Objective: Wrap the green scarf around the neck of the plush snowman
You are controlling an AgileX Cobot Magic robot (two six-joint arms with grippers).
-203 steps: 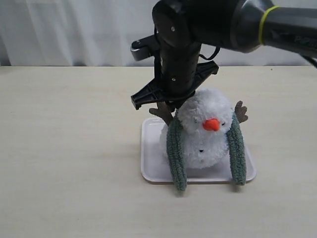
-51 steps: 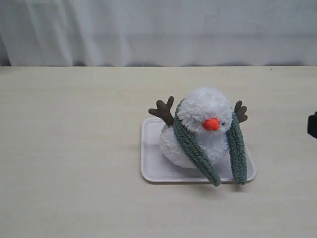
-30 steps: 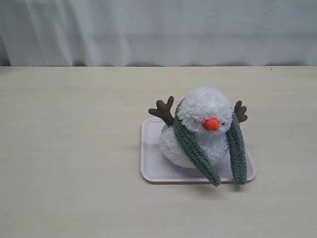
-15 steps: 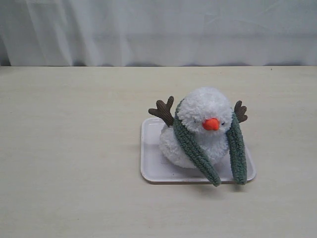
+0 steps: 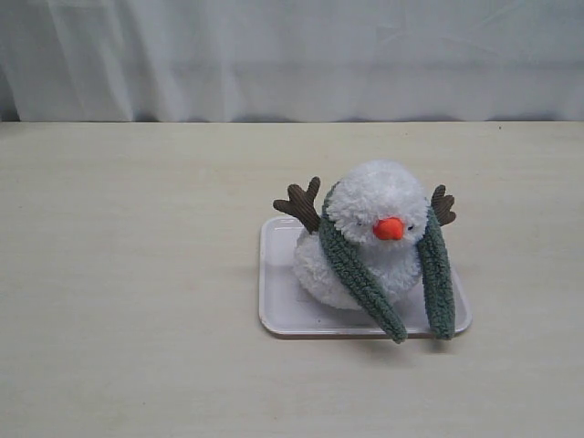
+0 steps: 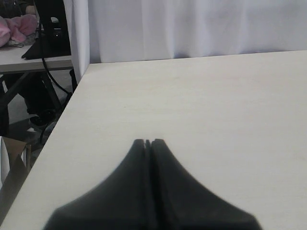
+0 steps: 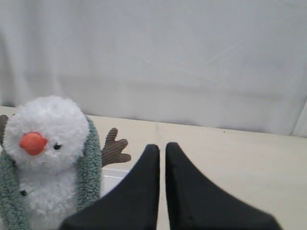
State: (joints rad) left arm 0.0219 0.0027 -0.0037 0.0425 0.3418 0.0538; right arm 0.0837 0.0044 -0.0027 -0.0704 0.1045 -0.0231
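The plush snowman (image 5: 379,196) sits upright on a white tray (image 5: 274,310). The green scarf (image 5: 360,278) runs behind its head. One end slants across the body to the tray's front edge; the other end (image 5: 438,283) hangs straight down on the right. The neck is covered by scarf and fur. Neither gripper shows in the exterior view. In the left wrist view my left gripper (image 6: 148,142) is shut over bare table, holding nothing. My right gripper (image 7: 162,145) is shut with a thin slit, empty, beside the snowman (image 7: 48,124) and scarf (image 7: 90,163), apart from them.
A white curtain (image 5: 292,55) hangs behind the beige table (image 5: 128,274). The left wrist view shows the table's side edge (image 6: 57,134), with a second table and black cables beyond it. A brown twig arm (image 7: 114,147) sticks out towards my right gripper.
The right arm that stood over the snowman has left the exterior view. The scarf's left end now slants across the body instead of hanging straight. The snowman and scarf have not moved in the last second.
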